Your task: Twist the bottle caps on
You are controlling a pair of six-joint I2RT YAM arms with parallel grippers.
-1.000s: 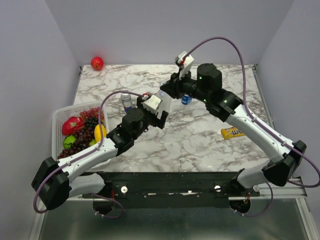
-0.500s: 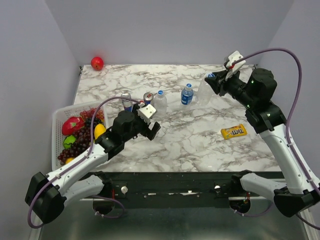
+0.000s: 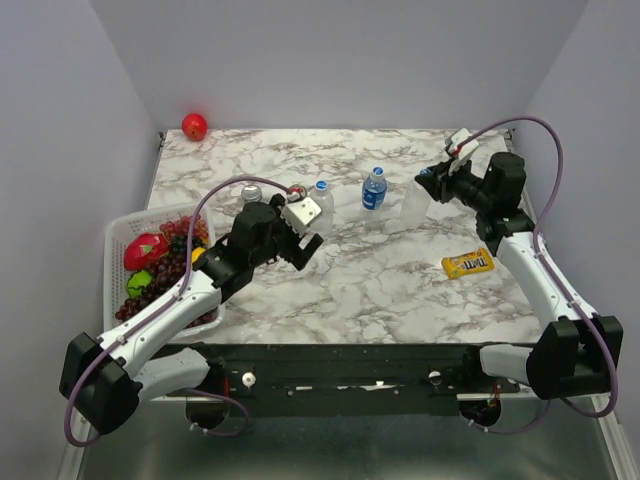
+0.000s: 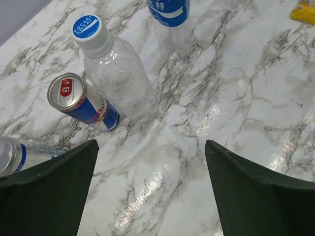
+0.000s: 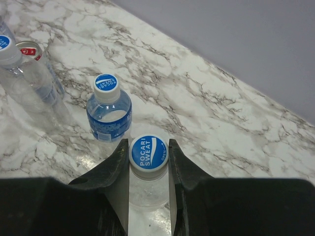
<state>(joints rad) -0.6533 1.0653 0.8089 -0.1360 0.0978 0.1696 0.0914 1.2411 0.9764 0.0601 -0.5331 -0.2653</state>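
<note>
Three bottles stand upright on the marble table, each topped with a blue cap. My right gripper [image 5: 148, 153] is shut on the bottle cap [image 5: 148, 151] of a clear unlabelled bottle [image 5: 147, 189]; from above, this gripper [image 3: 427, 183] sits over that bottle [image 3: 412, 206]. A blue-labelled bottle [image 5: 109, 117] [image 3: 374, 190] stands just beyond it. My left gripper [image 4: 151, 189] [image 3: 303, 243] is open over bare marble, with nothing between its fingers. Ahead of it stands another unlabelled bottle [image 4: 120, 78] [image 3: 320, 205] with its cap [image 4: 89, 28] on.
Two blue-and-silver cans [image 4: 84, 102] [image 4: 19, 155] stand left of the unlabelled bottle. A white basket [image 3: 113, 243] of fruit sits at the table's left edge. A yellow candy packet [image 3: 467, 263] lies at the right, and a red ball [image 3: 194, 126] at the far left corner.
My right arm carried the bottle, held by its cap, from the middle of the table to the right and lowered it there. My left gripper drew back from the unlabelled bottle, staying open.
</note>
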